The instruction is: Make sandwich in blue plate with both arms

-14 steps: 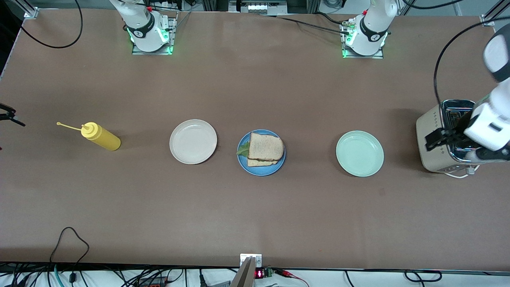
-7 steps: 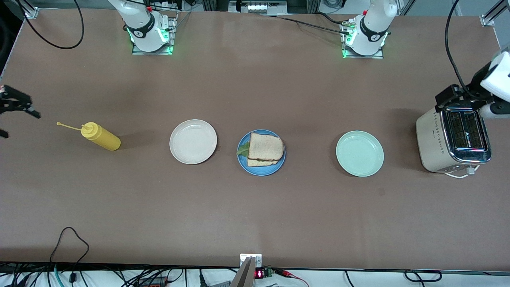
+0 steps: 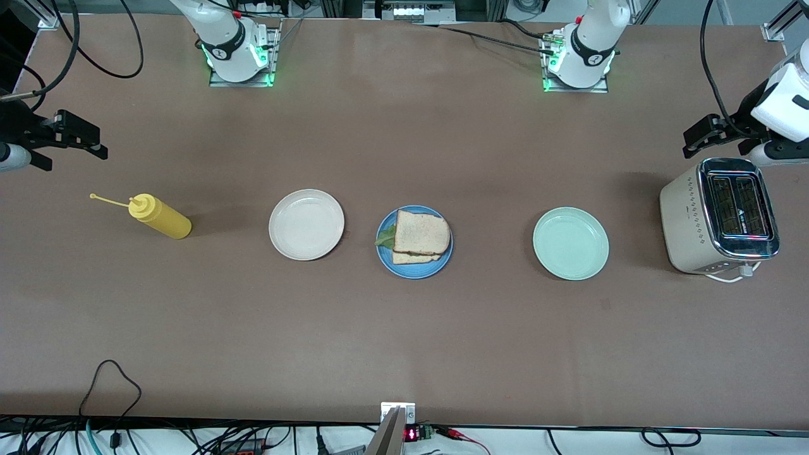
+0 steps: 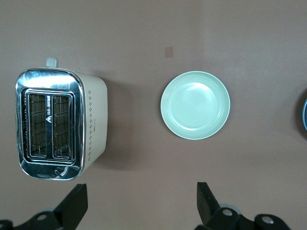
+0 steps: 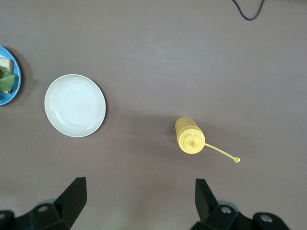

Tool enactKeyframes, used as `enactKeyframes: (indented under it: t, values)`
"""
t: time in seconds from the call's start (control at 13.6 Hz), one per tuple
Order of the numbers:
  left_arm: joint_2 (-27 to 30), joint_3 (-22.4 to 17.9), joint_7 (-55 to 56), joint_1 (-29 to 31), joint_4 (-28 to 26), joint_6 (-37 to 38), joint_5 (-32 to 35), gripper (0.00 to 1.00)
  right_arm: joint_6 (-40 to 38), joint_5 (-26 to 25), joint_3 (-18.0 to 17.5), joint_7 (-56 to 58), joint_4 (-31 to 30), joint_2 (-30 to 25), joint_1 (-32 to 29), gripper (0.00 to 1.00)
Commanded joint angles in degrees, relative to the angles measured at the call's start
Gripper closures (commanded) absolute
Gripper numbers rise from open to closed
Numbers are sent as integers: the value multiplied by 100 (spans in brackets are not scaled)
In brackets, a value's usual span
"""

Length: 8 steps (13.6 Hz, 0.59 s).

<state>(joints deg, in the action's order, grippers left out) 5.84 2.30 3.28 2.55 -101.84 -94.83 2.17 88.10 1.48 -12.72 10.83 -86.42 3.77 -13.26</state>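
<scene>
The sandwich (image 3: 416, 236), two toasted bread slices with green lettuce between, lies on the blue plate (image 3: 414, 272) at the table's middle. An edge of the plate also shows in the right wrist view (image 5: 10, 76) and in the left wrist view (image 4: 305, 115). My left gripper (image 3: 698, 136) is open and empty, up over the table beside the toaster (image 3: 720, 215). It also shows in the left wrist view (image 4: 142, 201). My right gripper (image 3: 85, 136) is open and empty, up over the table at the right arm's end. It also shows in the right wrist view (image 5: 141, 199).
A cream-white plate (image 3: 306, 224) and a pale mint-green plate (image 3: 571, 243) stand on either side of the blue plate, both bare. A yellow squeeze bottle (image 3: 158, 216) stands upright toward the right arm's end. A cable (image 3: 117, 379) lies near the front edge.
My left gripper has moved from over the toaster to over the table beside it. My right gripper has come in from the table's end over the table near the yellow bottle.
</scene>
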Motion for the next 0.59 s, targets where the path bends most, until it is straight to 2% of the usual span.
enactKeyframes:
  t: [0.0,0.51]
  values:
    - [137,-19,-143,26,-117,34,-85,0,-162,-104,59,-169,143,98,8,0]
    - [137,-28,-143,17,-108,43,-85,0,-135,-192,86,-555,143,151,-1,0]
